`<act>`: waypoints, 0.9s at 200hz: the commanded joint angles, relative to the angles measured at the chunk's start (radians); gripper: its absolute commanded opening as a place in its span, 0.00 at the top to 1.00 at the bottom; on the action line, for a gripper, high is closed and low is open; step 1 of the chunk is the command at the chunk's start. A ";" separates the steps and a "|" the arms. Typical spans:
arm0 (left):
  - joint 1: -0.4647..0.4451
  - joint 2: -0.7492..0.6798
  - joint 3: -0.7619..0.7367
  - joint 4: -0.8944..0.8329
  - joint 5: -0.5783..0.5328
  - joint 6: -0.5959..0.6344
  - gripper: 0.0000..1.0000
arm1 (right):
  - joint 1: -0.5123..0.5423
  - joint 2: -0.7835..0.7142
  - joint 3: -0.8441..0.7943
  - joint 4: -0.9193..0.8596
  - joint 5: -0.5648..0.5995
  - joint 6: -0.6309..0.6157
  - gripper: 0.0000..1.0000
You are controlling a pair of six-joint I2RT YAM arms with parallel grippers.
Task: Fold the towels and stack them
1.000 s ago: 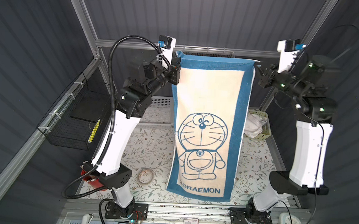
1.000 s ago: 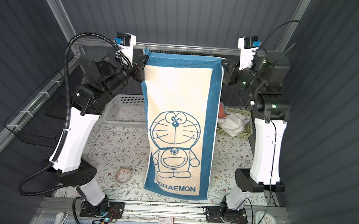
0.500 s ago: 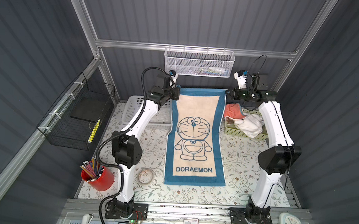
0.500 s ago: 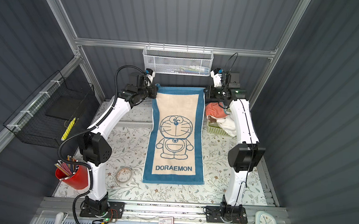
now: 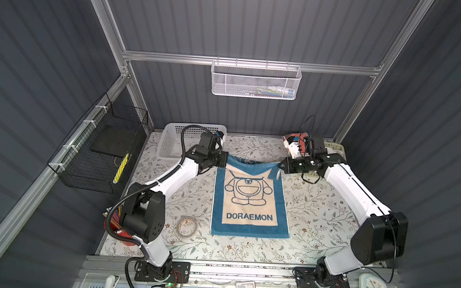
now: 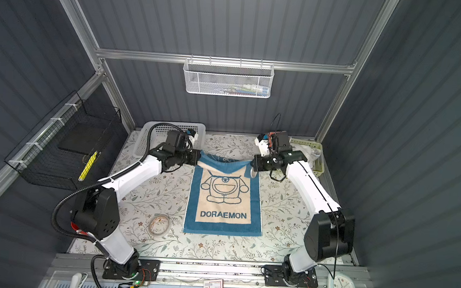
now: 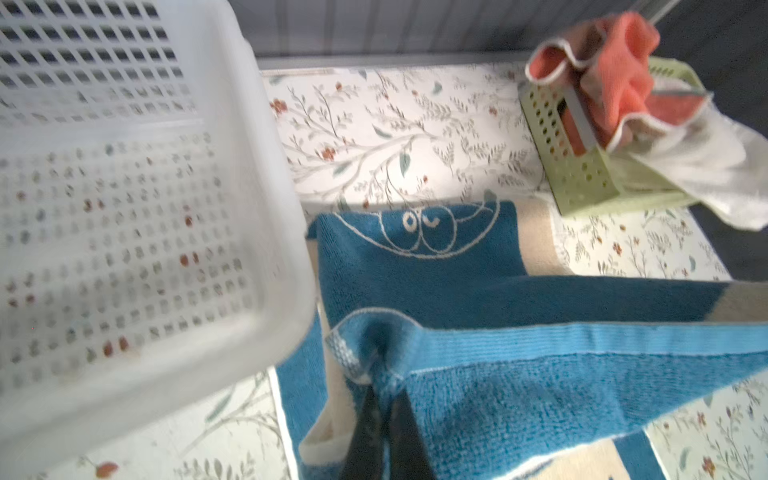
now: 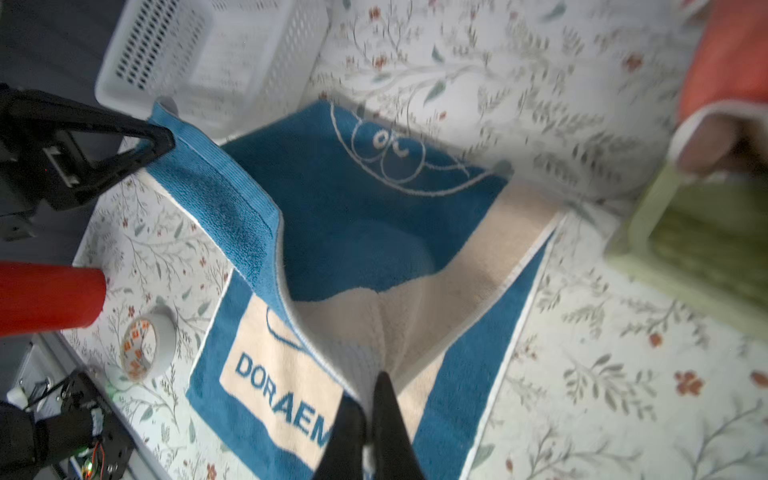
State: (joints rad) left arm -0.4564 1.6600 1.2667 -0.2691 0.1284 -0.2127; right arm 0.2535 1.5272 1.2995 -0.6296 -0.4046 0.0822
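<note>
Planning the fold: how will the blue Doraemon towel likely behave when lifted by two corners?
Probably floppy: the blue towel sags between the left gripper and right gripper pinching its corners. Likely grippy, not slippery, given the terry pile. Seems light for its size: two fingertip pinches hold it.

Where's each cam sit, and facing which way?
Top views: high at the front, looking down; left hand, right hand, blue towel show.
Left wrist: behind left hand, facing back toward white basket, green basket.
Right wrist: behind right hand, facing across to left hand, tape roll.
Shared: both wrist views show the pinched towel edge.
</note>
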 commanded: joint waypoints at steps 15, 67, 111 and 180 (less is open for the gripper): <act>-0.086 -0.099 -0.201 0.013 -0.028 -0.103 1.00 | 0.031 -0.092 -0.238 0.061 0.003 0.120 1.00; -0.176 -0.160 -0.435 0.106 -0.049 -0.228 1.00 | 0.036 -0.111 -0.489 0.136 -0.041 0.227 1.00; -0.232 -0.198 -0.577 0.126 -0.055 -0.319 1.00 | 0.045 -0.126 -0.667 0.194 -0.083 0.349 1.00; -0.302 -0.333 -0.581 -0.022 -0.106 -0.383 1.00 | 0.100 -0.402 -0.758 0.079 0.053 0.461 1.00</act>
State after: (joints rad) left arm -0.7589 1.3727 0.6235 -0.1879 0.0689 -0.5789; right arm 0.3508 1.1931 0.5056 -0.4946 -0.4370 0.5121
